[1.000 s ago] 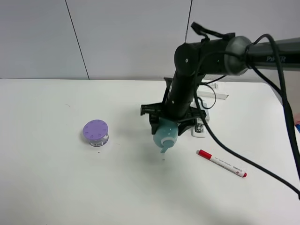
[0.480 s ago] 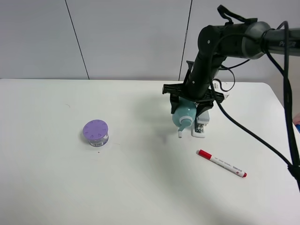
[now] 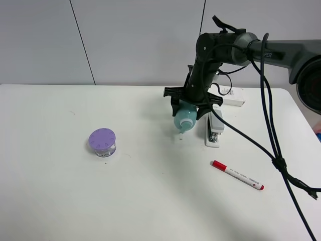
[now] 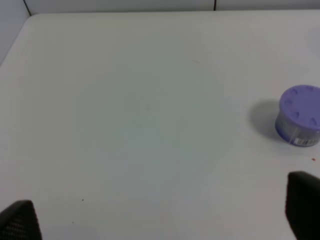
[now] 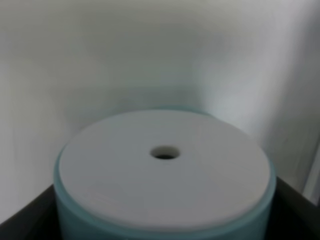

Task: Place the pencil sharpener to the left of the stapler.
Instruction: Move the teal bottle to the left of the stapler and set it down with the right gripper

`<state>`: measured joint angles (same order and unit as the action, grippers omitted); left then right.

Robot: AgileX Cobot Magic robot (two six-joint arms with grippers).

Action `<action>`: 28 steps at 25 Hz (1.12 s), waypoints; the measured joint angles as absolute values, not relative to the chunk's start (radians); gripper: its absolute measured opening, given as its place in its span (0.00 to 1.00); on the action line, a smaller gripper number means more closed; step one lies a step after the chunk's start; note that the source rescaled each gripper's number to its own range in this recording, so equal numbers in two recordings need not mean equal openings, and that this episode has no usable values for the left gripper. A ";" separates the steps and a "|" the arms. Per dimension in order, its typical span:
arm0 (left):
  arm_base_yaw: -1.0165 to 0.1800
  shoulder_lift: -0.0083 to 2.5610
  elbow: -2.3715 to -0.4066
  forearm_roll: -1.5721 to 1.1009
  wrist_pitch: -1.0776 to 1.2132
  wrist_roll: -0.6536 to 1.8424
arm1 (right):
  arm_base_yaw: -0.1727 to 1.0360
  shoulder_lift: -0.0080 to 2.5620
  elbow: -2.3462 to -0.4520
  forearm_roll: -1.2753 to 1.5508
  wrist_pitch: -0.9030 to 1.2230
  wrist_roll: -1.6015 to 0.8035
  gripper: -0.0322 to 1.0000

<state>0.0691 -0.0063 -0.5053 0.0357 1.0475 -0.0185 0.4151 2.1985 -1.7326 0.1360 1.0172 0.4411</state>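
Observation:
The pale teal pencil sharpener (image 3: 184, 117) hangs above the table with its white stub pointing down, and my right gripper (image 3: 190, 104) is shut on it. It hangs just left of the grey-topped stapler (image 3: 214, 129), which lies on the table. The right wrist view is filled by the pencil sharpener's flat white end (image 5: 165, 162) with a small hole, teal rim around it. My left gripper (image 4: 160, 220) stands open over bare table, with only its two dark fingertips (image 4: 20, 220) showing in the left wrist view.
A purple-lidded round jar (image 3: 102, 142) stands at the left; the same jar (image 4: 299, 121) appears in the left wrist view. A red-capped marker (image 3: 236, 174) lies in front of the stapler. A white flat box (image 3: 231, 96) sits behind the right arm.
My right gripper carried the pencil sharpener back from the table's middle toward the stapler, then shifted it left and farther back, so it now hangs left of the stapler.

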 joint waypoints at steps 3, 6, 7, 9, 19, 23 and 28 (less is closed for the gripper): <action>0.069 -0.006 -0.505 0.036 1.048 -0.019 | 0.415 2.202 -1.739 0.104 1.025 0.441 0.05; 0.069 -0.006 -0.505 0.036 1.048 -0.019 | 0.413 2.213 -1.740 0.096 1.041 0.441 0.05; 0.069 -0.006 -0.505 0.036 1.048 -0.019 | 0.413 2.218 -1.740 0.096 1.041 0.441 0.05; 0.069 -0.006 -0.505 0.036 1.048 -0.019 | 0.412 2.229 -1.740 0.096 1.041 0.441 0.05; 0.069 -0.006 -0.505 0.036 1.048 -0.019 | 0.410 2.248 -1.740 0.101 1.022 0.439 0.05; 0.069 -0.006 -0.505 0.036 1.048 -0.019 | 0.410 2.248 -1.740 0.100 1.013 0.429 0.05; 0.069 -0.006 -0.505 0.036 1.048 -0.019 | 0.410 2.248 -1.741 0.104 0.998 0.423 0.58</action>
<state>0.0691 -0.0063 -0.5053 0.0357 1.0475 -0.0185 0.4101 2.2484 -1.7407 0.1041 0.9978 0.4225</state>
